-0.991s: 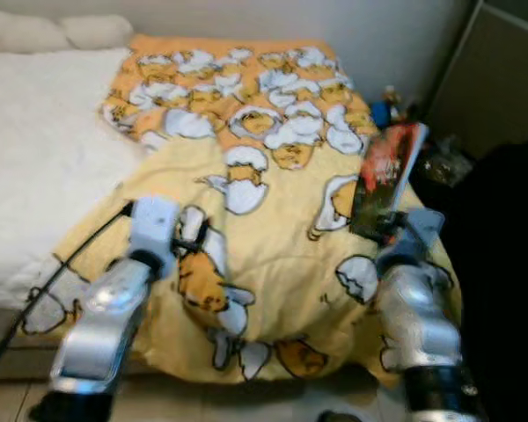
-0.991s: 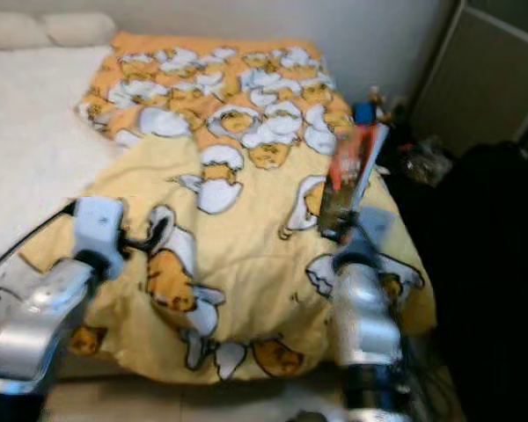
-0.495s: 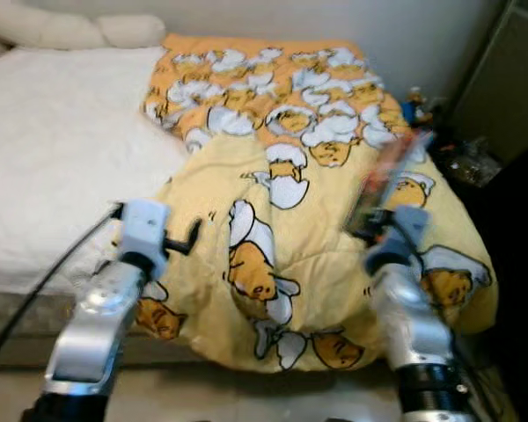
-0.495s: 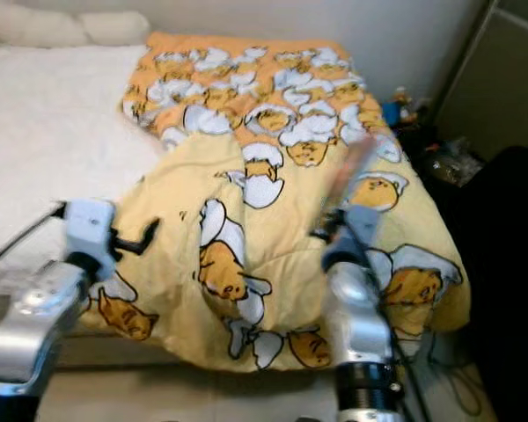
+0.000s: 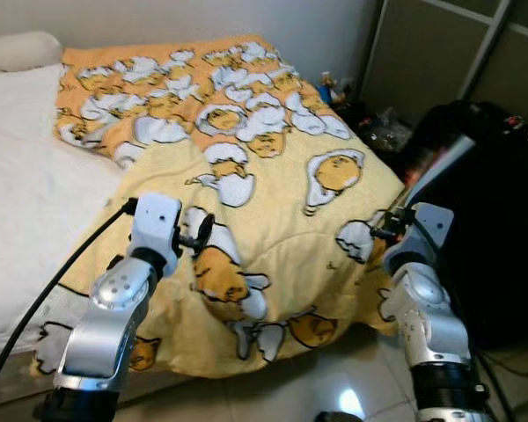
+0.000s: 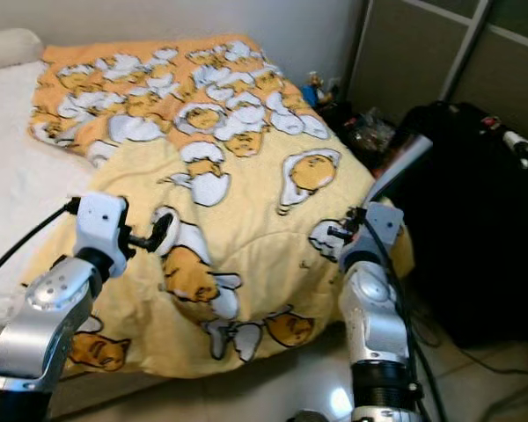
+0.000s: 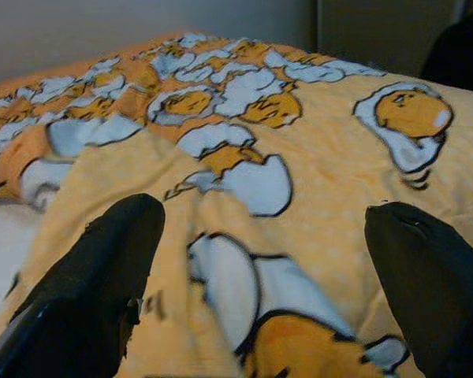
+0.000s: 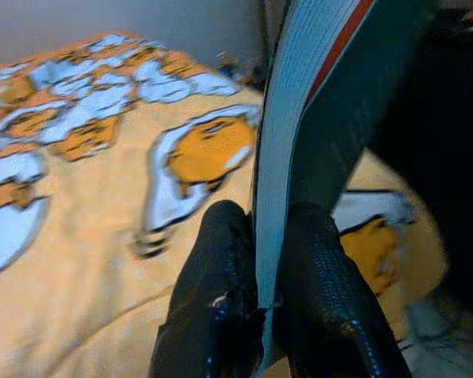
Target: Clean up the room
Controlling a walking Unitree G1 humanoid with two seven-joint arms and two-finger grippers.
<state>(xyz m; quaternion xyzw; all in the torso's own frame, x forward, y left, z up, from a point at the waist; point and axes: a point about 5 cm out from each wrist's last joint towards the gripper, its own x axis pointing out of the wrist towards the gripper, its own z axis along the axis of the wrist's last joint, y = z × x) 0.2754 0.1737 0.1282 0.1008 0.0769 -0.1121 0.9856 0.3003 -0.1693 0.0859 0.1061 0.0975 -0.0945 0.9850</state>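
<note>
The right gripper (image 8: 256, 260) is raised at the bed's (image 5: 35, 185) near right corner, its fingers (image 8: 213, 299) pinching a thin book (image 8: 315, 102) that stands upright and leans right toward a black bag (image 5: 488, 229). The left gripper (image 7: 260, 260) reaches forward over the yellow egg-patterned blanket (image 5: 273, 202), fingers spread wide and holding nothing.

Pillow (image 5: 18, 50) at bedhead; sliding wardrobe doors (image 5: 440, 53) beside bed.

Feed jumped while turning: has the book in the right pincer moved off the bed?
Yes. The book was over the yellow duvet; now it is past the edge, before the black suitcase.
</note>
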